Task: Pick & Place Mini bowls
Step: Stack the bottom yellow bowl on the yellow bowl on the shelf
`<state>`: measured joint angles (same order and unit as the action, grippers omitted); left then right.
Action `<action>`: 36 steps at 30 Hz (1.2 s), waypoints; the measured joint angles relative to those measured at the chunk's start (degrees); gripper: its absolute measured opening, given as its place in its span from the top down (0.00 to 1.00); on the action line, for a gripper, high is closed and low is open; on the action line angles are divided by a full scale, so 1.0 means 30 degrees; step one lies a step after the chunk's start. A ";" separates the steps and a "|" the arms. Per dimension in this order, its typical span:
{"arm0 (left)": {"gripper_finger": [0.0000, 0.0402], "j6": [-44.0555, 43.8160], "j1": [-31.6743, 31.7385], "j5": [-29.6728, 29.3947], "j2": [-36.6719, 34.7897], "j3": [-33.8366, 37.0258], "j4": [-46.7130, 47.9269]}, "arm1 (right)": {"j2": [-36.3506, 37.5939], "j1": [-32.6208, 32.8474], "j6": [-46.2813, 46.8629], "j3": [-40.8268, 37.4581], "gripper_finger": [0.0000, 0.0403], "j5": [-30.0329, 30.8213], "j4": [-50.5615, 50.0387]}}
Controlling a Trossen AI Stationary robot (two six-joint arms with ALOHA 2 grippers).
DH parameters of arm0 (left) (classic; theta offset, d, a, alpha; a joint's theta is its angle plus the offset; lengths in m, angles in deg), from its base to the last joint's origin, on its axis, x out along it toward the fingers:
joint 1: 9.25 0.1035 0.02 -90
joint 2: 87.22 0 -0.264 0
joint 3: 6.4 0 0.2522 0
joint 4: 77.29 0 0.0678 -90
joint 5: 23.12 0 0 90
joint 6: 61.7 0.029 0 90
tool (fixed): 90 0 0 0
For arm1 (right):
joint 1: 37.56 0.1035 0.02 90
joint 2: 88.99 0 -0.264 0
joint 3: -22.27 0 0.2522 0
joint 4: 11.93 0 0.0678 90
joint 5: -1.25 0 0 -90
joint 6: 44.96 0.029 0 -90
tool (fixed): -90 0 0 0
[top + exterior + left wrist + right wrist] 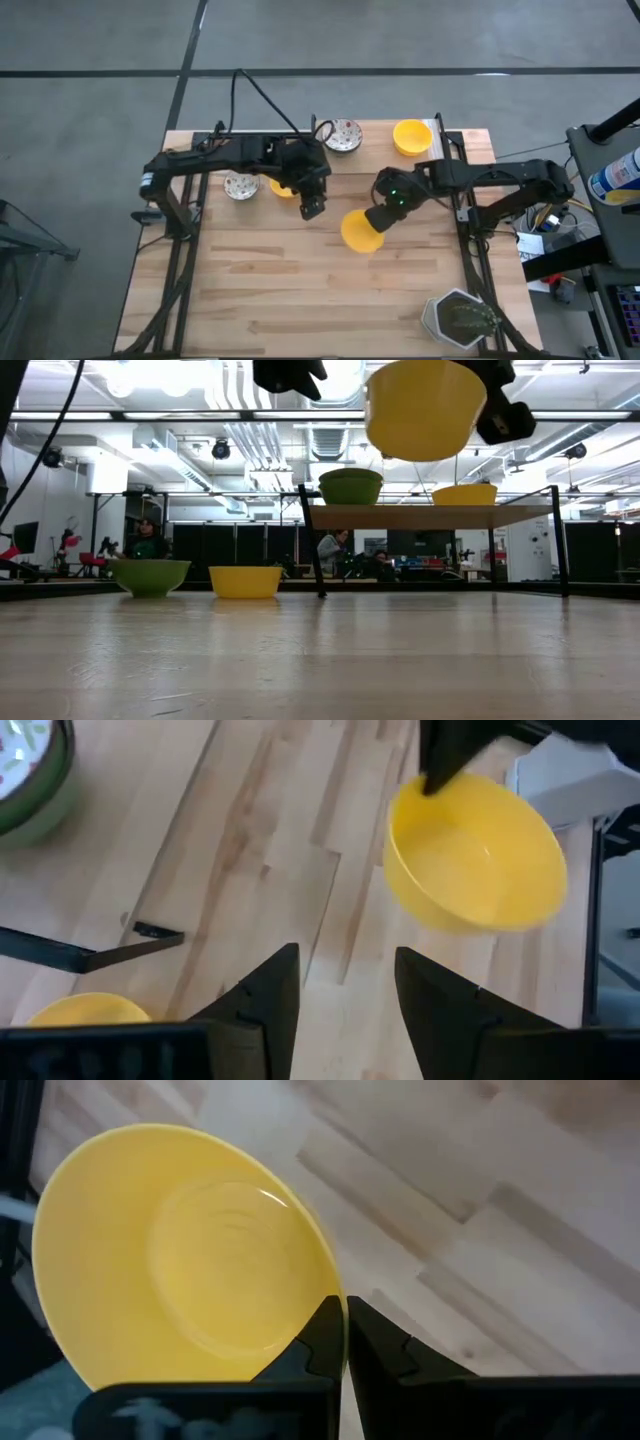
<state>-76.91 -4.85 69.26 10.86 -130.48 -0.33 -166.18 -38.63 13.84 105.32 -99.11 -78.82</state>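
Observation:
My right gripper (pixel 378 218) is shut on a plain yellow mini bowl (pixel 360 231), held well above the table's middle; the bowl also shows in the low view (pixel 425 408). My left gripper (pixel 312 206) is open and empty, just left of that bowl; its wrist view shows the bowl (pixel 475 855) ahead of it. On the table's left, a speckled bowl (pixel 240 186) and a yellow bowl (pixel 283 188) rest on their bases, the yellow one partly under my left arm. On the raised shelf at the far edge sit another speckled bowl (pixel 344 135) and a yellow bowl (pixel 412 135). My right gripper pinches the yellow bowl's rim (pixel 322 1285) at one spot, one finger inside the bowl and one outside. The fingers slant down from the table's far right. The bowl is lifted clear of the table, mouth up and about level.
A grey hexagonal plant pot (pixel 460 318) stands at the near right corner. A raised shelf on dark legs (pixel 430 517) spans part of the far edge. Bare wood (pixel 300 290) lies across the table's near half. People sit in the room behind.

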 joint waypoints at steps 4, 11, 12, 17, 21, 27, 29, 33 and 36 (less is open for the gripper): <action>0.61 -0.0044 0.0000 -0.0178 -0.0201 0.0007 0.0360 | 0.1093 -0.0738 0.0056 0.0243 0.98 0.0823 -0.1294; 0.61 -0.0582 -0.0007 -0.0306 -0.0325 0.0162 0.1145 | 0.2169 -0.2149 -0.0353 0.2156 0.98 0.2631 -0.4811; 0.61 -0.0684 -0.0007 -0.0306 -0.0325 0.0275 0.1148 | 0.2192 -0.2424 -0.0512 0.2618 0.98 0.2891 -0.5508; 0.61 -0.0679 -0.0022 -0.0315 -0.0325 0.0504 0.1235 | 0.1707 -0.3980 -0.1596 0.4902 0.98 0.3679 -0.8570; 0.61 -0.0910 -0.0039 -0.0328 -0.0325 0.0846 0.1265 | 0.1432 -0.5460 -0.2809 0.6549 0.98 0.3928 -1.0043; 0.61 -0.1305 -0.0246 -0.0328 -0.0332 0.1534 0.1287 | 0.1347 -0.8008 -0.4311 0.8232 0.98 0.4044 -1.1370; 0.61 -0.1416 -0.0286 -0.0328 -0.0332 0.1750 0.1324 | 0.1280 -0.8887 -0.4828 0.8548 0.98 0.4054 -1.1719; 0.61 -0.1494 -0.0343 -0.0328 -0.0332 0.1909 0.1303 | 0.0802 -1.0656 -0.6189 0.9081 0.98 0.4077 -1.2332; 0.61 -0.1494 -0.0364 -0.0328 -0.0332 0.1909 0.1256 | 0.0292 -1.1904 -0.7201 0.9707 0.98 0.4028 -1.2329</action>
<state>-81.39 -5.94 68.27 9.86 -124.75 3.44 -165.30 -74.34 -7.77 134.44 -87.03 -115.80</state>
